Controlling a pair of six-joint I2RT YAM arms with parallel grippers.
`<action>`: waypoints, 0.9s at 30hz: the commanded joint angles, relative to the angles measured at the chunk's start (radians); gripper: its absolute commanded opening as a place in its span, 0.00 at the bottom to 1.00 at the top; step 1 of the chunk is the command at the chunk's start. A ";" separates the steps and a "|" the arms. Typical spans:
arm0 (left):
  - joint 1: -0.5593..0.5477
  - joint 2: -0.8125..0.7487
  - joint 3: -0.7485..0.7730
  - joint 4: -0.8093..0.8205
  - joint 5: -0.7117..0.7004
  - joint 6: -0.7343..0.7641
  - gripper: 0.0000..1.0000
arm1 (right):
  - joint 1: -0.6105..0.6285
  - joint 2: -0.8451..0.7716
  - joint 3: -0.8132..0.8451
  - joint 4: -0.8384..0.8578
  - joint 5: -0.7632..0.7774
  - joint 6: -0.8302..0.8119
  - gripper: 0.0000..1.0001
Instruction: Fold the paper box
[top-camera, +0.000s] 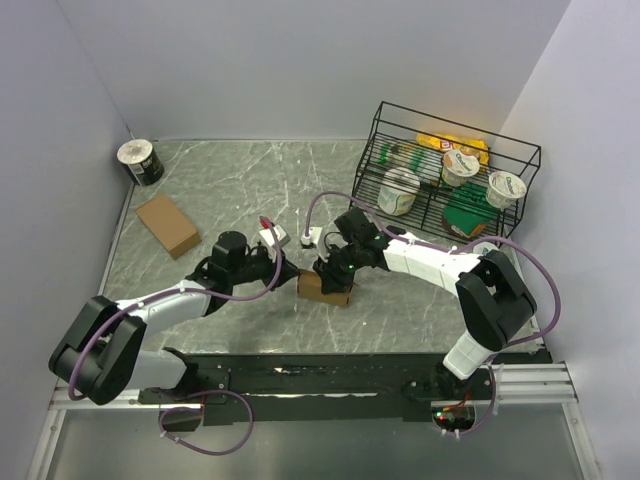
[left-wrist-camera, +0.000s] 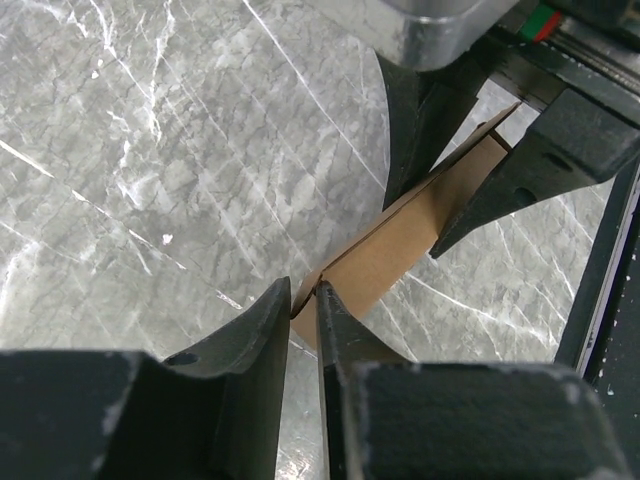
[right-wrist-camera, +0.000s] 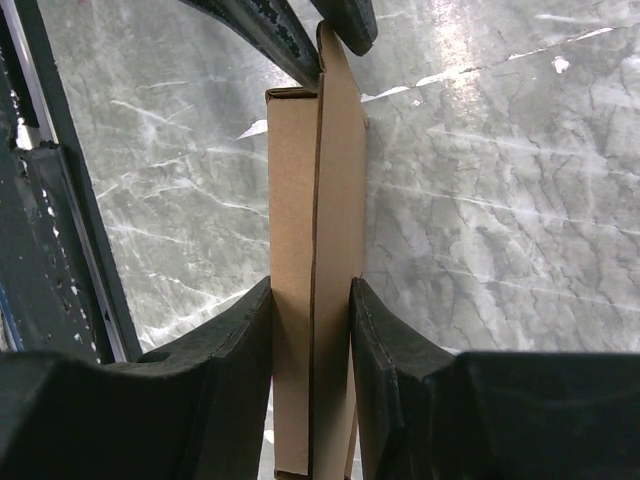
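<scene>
The paper box (top-camera: 325, 291) is a small, flat brown cardboard box held on edge above the marble table's middle. My right gripper (top-camera: 336, 274) is shut on its two broad faces; in the right wrist view the box (right-wrist-camera: 315, 190) runs straight up between the right gripper's (right-wrist-camera: 312, 300) fingers. My left gripper (top-camera: 291, 278) meets the box's left end. In the left wrist view a thin cardboard flap of the box (left-wrist-camera: 400, 240) sits pinched between the left gripper's (left-wrist-camera: 303, 300) nearly closed tips. The left fingers (right-wrist-camera: 275, 30) show at the top of the right wrist view, on that same flap.
A second, fully formed brown box (top-camera: 168, 225) lies at the left. A black-and-white tub (top-camera: 140, 161) stands in the far left corner. A black wire basket (top-camera: 520, 150) with yogurt cups and packets fills the far right. Small white camera mounts sit on the grippers.
</scene>
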 joint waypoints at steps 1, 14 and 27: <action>-0.016 0.000 0.058 -0.001 0.005 -0.016 0.21 | 0.002 0.006 0.001 -0.021 0.055 0.007 0.38; -0.031 0.035 0.118 -0.061 -0.044 -0.110 0.03 | 0.020 0.012 -0.001 -0.018 0.114 0.005 0.38; -0.094 0.062 0.158 -0.136 -0.177 -0.301 0.01 | 0.052 -0.026 -0.050 0.053 0.250 0.011 0.38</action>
